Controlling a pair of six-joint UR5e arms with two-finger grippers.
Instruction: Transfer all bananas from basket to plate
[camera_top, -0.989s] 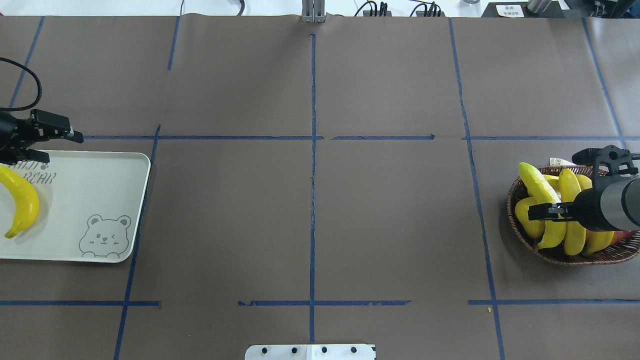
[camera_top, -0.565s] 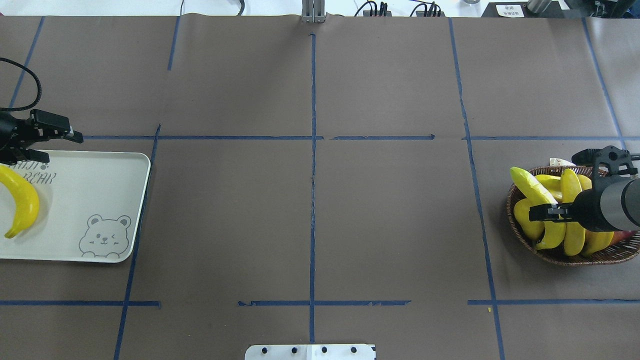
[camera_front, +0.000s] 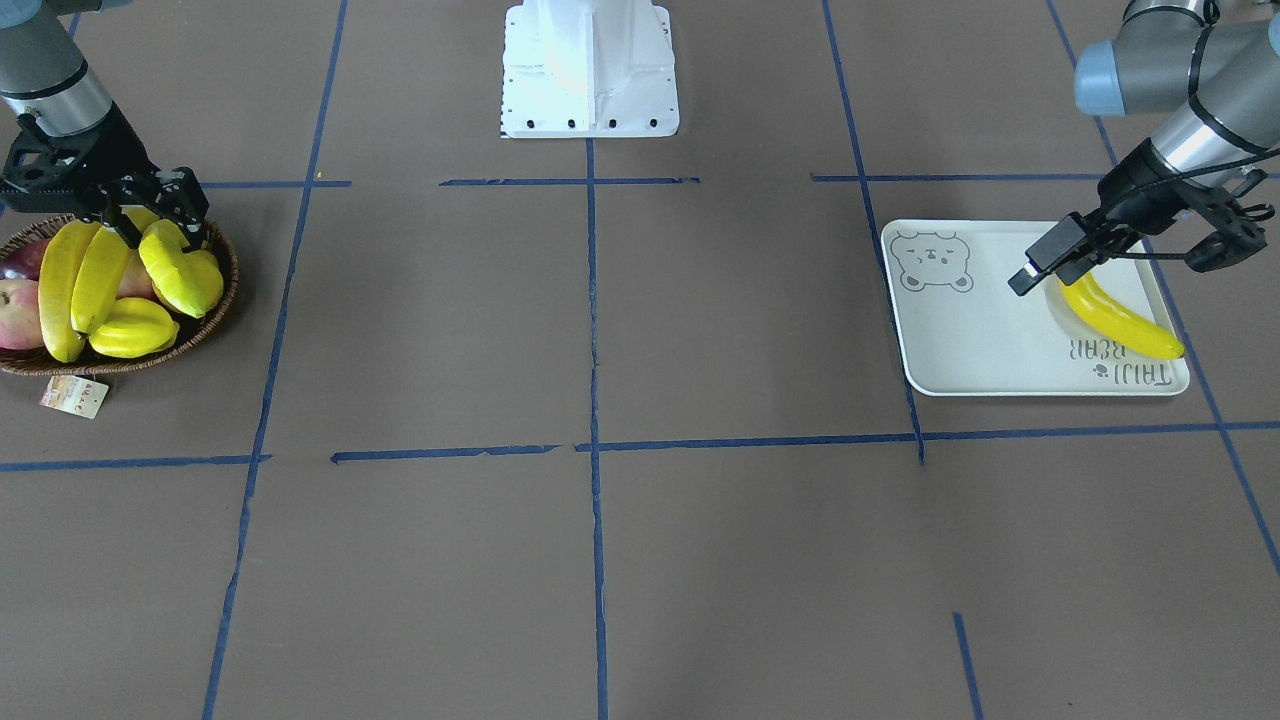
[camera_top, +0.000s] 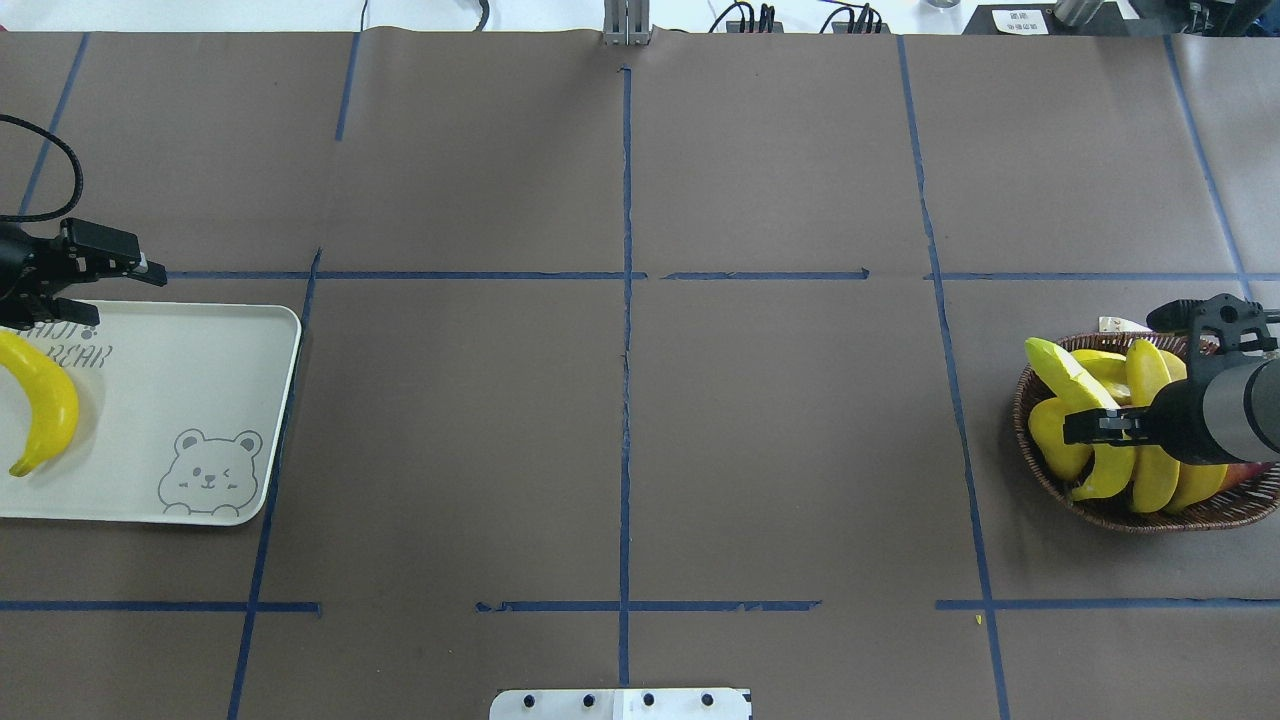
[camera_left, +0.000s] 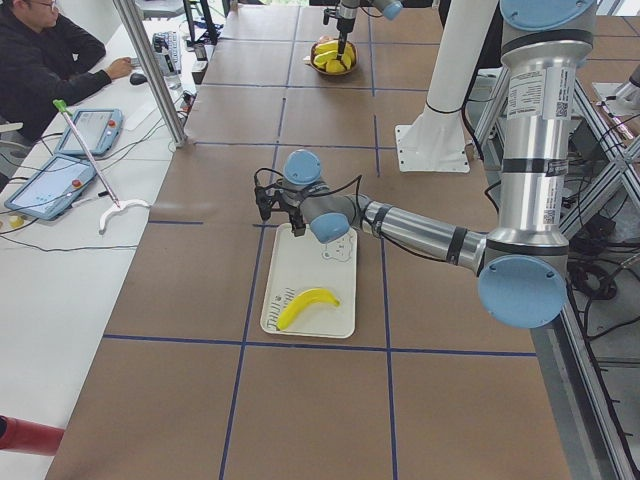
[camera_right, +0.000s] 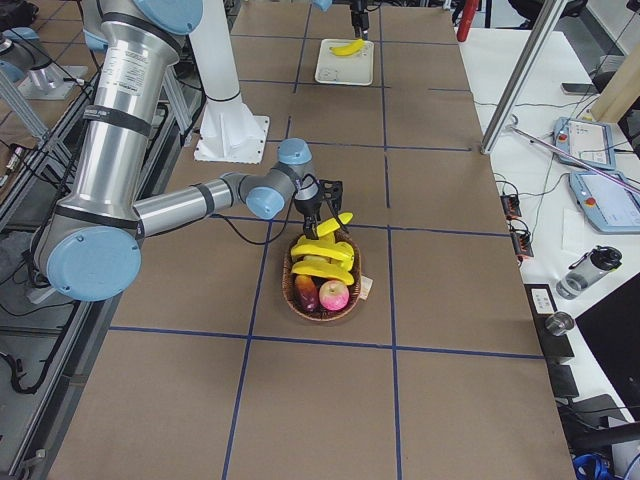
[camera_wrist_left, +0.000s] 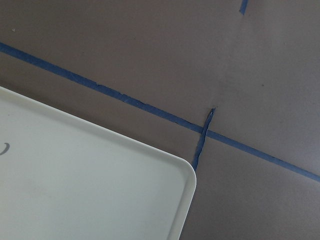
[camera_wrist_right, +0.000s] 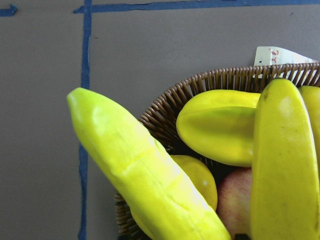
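1 banana on "TAIJI BEAR" plate
Left jaws gape empty at its 11 o'clock; right jaws gape astride basket bananas.

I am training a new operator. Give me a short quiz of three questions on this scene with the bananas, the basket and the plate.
1. How many bananas lie on the plate?
2. True or false: the left claw grips a banana.
3. Over which thing is the right claw? A the basket; B the plate; C neither.

Key: 1 one; 2 false, it is open and empty; 3 A.
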